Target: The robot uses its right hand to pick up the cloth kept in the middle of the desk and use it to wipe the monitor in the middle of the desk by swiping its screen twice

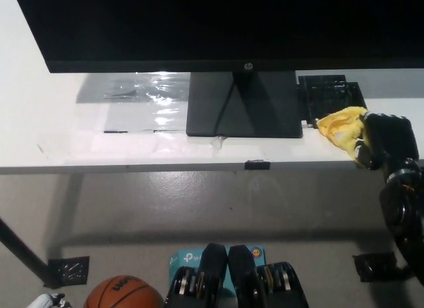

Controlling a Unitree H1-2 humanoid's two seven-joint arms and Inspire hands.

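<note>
White desk (79, 149) is spanning the upper half of the frame, monitor (225, 30) standing on it at top centre. Right hand (387, 141) is gripping the bunched yellow cloth (341, 126) at centre right, just beside the monitor's base (244, 106). Left hand (48, 300) is showing only as a sliver at lower left; grip state unclear.

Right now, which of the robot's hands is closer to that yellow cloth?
The right. The black right hand is closed on the yellow cloth at the desk's right end. The white left hand barely shows at the bottom left corner, far from it.
</note>
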